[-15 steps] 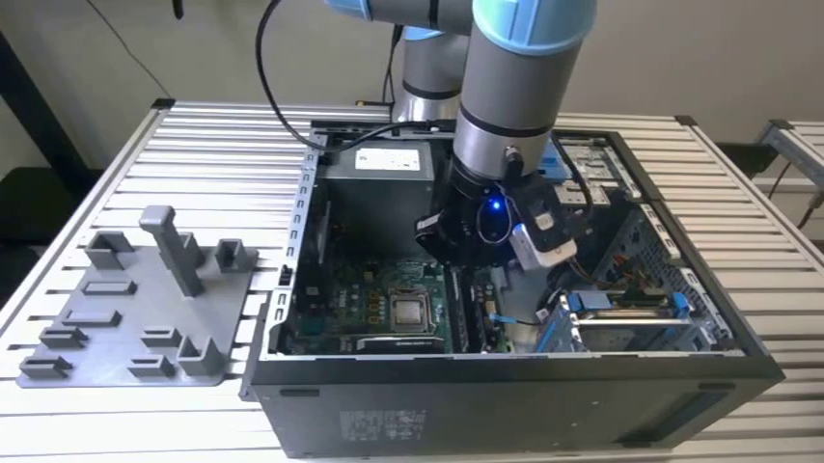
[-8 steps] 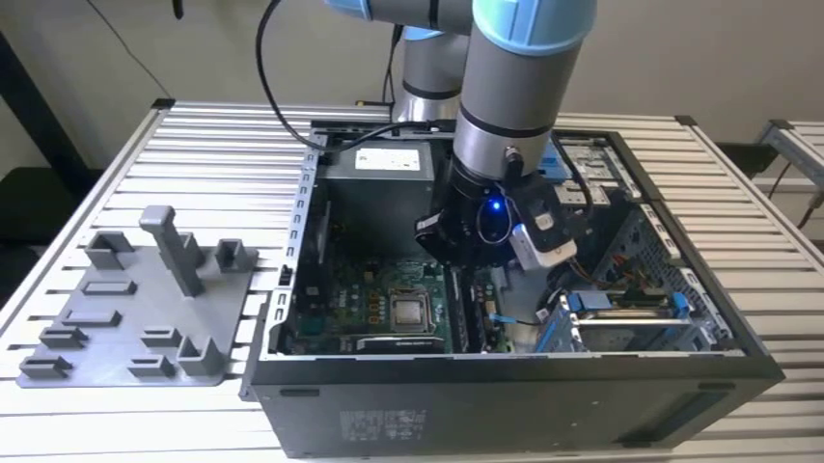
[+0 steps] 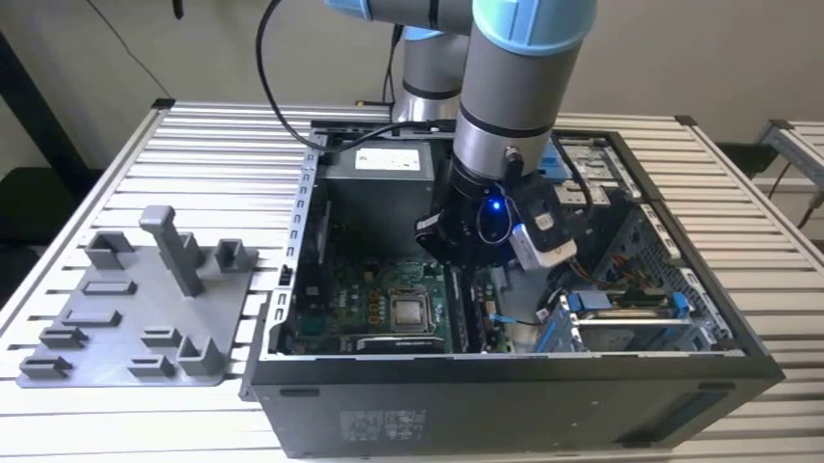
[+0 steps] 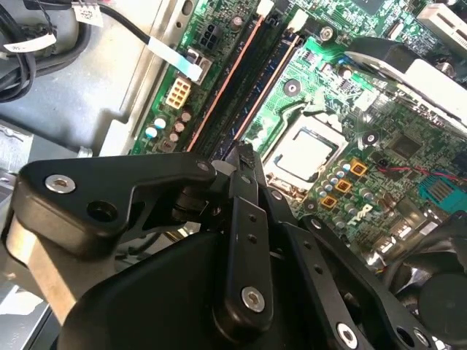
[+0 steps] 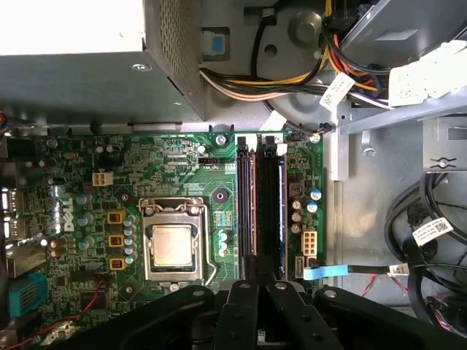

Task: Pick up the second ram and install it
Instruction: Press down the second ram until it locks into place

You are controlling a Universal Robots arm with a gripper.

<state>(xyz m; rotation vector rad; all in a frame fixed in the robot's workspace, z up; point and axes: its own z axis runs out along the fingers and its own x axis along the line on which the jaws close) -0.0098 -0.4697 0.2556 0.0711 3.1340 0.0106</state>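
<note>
Hovering my claw (image 5: 257, 281) inside the PC case (image 3: 515, 386), lined up w/ the RAM slots (image 5: 259, 204) beside the CPU socket (image 5: 174, 244); can't tell for sure whether the fingers have the second ram between them or nothing. Tight room: cables and case wall nearby.

White slatted table (image 3: 193, 145) carries open computer case (image 3: 515, 395) and grey fixture plate (image 3: 142, 318), side by side.

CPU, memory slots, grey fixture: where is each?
CPU (image 5: 174, 244), first wrist view, middle of its metal lid.
Memory slots (image 5: 266, 204), first wrist view, midway along them.
Grey fixture (image 3: 129, 323), exterior view, bare base plate.
</note>
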